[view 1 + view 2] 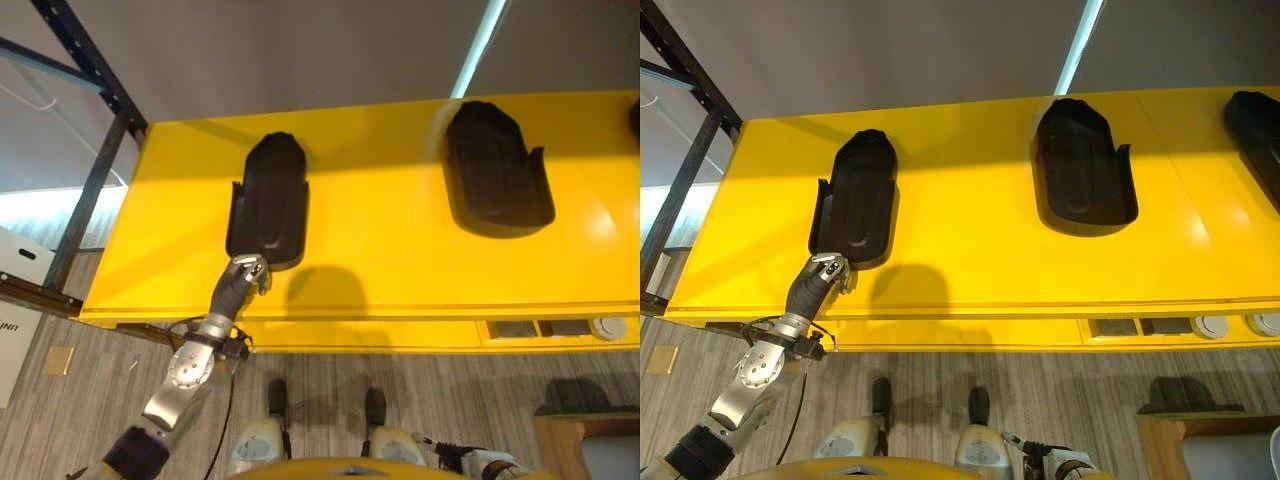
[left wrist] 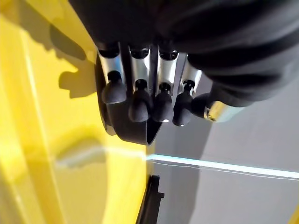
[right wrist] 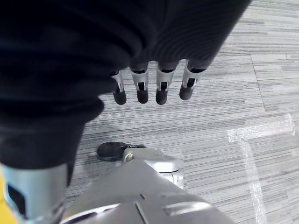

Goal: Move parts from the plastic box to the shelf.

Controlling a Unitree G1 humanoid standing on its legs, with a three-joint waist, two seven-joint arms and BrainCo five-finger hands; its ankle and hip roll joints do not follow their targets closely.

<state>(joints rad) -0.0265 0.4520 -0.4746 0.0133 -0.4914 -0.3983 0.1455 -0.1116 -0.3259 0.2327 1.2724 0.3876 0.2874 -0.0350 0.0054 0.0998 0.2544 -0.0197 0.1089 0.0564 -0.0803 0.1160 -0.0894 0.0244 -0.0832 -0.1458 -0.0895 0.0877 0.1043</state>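
Shelf (image 1: pixel 970 260), yellow, carried three black parts (image 1: pixel 855 200) (image 1: pixel 1085 175) lying well apart, the left hand (image 1: pixel 825 272) at the nearest one's lower end with fingers (image 2: pixel 140 105) curled against it, so it needed pushing fully inboard before release, while the right hand (image 3: pixel 149 88) hung relaxed, holding nothing.

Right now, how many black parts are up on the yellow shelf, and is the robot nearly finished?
Three black parts lie on the yellow shelf: the middle part, the far-right part and the left part. The left hand touches the left part's near end. How many remain I cannot tell.
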